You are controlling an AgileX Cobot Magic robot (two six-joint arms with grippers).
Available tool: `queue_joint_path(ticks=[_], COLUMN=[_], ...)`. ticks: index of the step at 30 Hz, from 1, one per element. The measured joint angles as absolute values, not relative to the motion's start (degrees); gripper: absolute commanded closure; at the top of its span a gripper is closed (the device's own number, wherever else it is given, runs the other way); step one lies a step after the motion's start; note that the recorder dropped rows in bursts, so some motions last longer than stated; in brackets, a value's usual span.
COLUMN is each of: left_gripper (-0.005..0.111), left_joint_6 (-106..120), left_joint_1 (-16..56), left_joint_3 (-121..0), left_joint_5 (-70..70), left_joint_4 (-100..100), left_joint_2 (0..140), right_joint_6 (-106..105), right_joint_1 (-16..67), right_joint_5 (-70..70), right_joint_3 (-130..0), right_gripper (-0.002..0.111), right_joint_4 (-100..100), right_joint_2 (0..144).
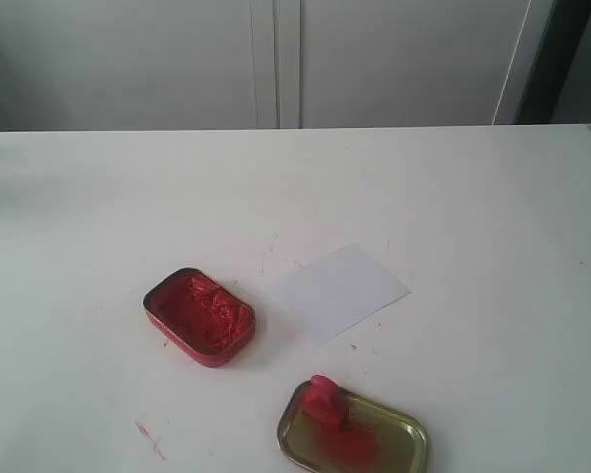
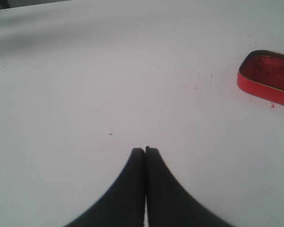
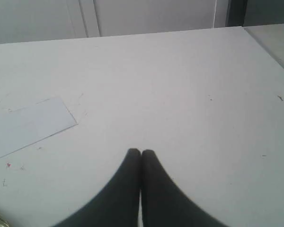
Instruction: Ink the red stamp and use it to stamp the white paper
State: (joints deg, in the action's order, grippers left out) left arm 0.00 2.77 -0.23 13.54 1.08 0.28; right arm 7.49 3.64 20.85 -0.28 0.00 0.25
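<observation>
The small red stamp (image 1: 324,399) lies on the left end of the gold tin lid (image 1: 394,441) near the table's front edge. To its upper right the white paper (image 1: 340,292) lies flat and looks blank; it also shows as a pale sheet, the white paper (image 3: 31,124). The red ink tin (image 1: 199,316) stands open to the paper's left, and one end of the red ink tin (image 2: 269,78) appears in the left wrist view. Neither arm shows in the exterior view. My left gripper (image 2: 145,150) is shut and empty over bare table. My right gripper (image 3: 141,152) is shut and empty too.
The white table (image 1: 473,197) carries faint red smudges (image 1: 150,439) near the front left and small red specks round the paper. Pale cabinet doors (image 1: 276,59) stand behind the table's far edge. The table's right edge (image 3: 270,47) shows in the right wrist view.
</observation>
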Motion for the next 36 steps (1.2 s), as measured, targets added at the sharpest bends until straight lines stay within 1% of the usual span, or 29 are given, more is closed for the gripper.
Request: queue_joint_path(ticks=[6,17,36], left_gripper=[0.107,0.107,0.107], left_joint_6=[0.0,0.0,0.0], left_joint_1=[2.8,2.8,2.8], left_joint_3=[-0.2,-0.2,-0.2], left_joint_5=[13.5,13.5,13.5], left_joint_4=[1.1,1.1,1.1], left_joint_2=[0.3,0.3,0.3], right_joint_6=[7.5,7.5,5.4], right_joint_1=[3.6,3.6,3.6], right_joint_5=[18.9,2.5,1.3], right_joint_3=[-0.3,-0.3,-0.3], right_gripper=[0.108,0.108,0.108], right_joint_4=[0.0,0.0,0.0], right_joint_2=[0.3,0.3,0.3])
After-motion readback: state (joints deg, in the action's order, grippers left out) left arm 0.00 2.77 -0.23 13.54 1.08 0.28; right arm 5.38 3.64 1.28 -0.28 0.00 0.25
